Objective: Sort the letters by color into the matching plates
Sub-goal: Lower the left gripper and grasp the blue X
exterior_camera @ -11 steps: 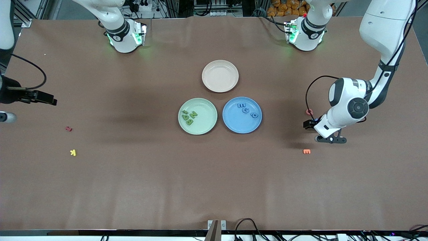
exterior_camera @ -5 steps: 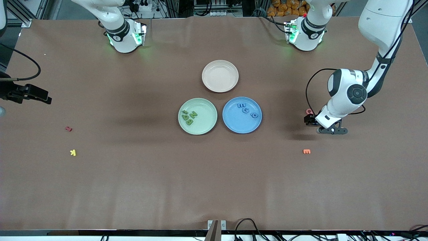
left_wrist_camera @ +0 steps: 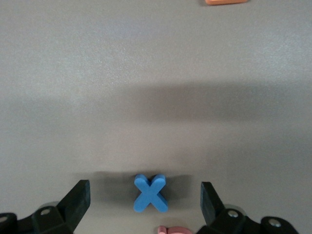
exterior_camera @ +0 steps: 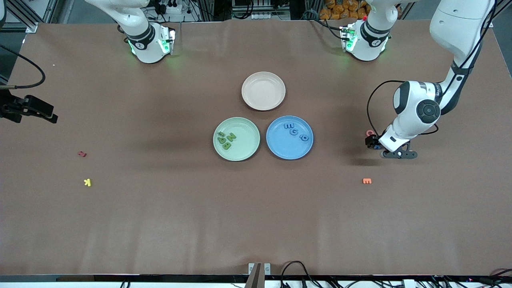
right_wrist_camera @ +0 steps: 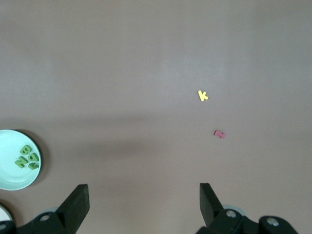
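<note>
Letters of blue and green are nearly all sorted: four green letters (exterior_camera: 226,140) lie in the mint plate (exterior_camera: 248,150), three blue ones (exterior_camera: 296,131) in the blue plate (exterior_camera: 286,150), and the beige-pink plate (exterior_camera: 263,80) holds nothing. The step in hand, as I judge it, is fetching the last blue letter, a blue X (left_wrist_camera: 150,193) lying flat on the worktop directly under the left end effector (left_wrist_camera: 146,200), between its two dark fingers (left_wrist_camera: 77,200). Those fingers stand wide apart and grip nothing. The next move likely calls for a straight descent so the fingers straddle the X, a squeeze across its arms, then a carry to the blue plate. A pink letter (left_wrist_camera: 171,230) sits just beside the X and could be nudged.

The letters look chunky, matte and foam-like; the X has blunt arms. An orange letter (exterior_camera: 367,181) lies apart from the left end effector on the brown worktop (exterior_camera: 160,224). The right end effector (right_wrist_camera: 144,200) waits, wide open and empty, over its end of the worktop, well apart from a yellow K (right_wrist_camera: 203,95) and a small red letter (right_wrist_camera: 219,133)
</note>
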Motion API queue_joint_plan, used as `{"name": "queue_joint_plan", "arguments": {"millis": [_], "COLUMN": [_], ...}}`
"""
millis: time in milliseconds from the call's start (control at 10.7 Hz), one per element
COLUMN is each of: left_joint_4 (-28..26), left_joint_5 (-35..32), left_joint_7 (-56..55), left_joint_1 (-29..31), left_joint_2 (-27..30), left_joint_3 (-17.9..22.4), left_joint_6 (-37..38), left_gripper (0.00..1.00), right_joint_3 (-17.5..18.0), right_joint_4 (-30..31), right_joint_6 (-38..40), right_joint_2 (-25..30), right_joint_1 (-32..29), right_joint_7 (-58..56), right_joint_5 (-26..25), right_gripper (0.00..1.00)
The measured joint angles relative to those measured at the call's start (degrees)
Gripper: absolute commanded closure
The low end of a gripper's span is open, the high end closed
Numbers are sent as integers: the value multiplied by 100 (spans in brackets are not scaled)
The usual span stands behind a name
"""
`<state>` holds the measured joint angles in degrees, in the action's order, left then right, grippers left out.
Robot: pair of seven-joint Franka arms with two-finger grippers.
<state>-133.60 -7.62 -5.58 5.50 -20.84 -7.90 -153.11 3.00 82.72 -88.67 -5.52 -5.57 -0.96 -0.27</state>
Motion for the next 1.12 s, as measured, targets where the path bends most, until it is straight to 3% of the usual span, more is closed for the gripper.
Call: {"name": "queue_joint_plan", "arguments": {"millis": [561,1121], "left_joint_4": [-213,-315], "left_joint_5": [0,0], "left_joint_7": [0,0], "left_joint_1": [0,0], "left_joint_2": [-47,-51], "left_joint_3": [10,38], "left_joint_6": [-415,-541], "left_gripper": [1,16], "right_joint_3": [-98,-98], "right_joint_4": [428,428], "right_joint_6": [-232,-376], "right_joint_2": [294,321], "right_joint_1": [-1,-1], "right_joint_7": [0,0], "right_joint_5": [0,0], "right_gripper": [0,0]}}
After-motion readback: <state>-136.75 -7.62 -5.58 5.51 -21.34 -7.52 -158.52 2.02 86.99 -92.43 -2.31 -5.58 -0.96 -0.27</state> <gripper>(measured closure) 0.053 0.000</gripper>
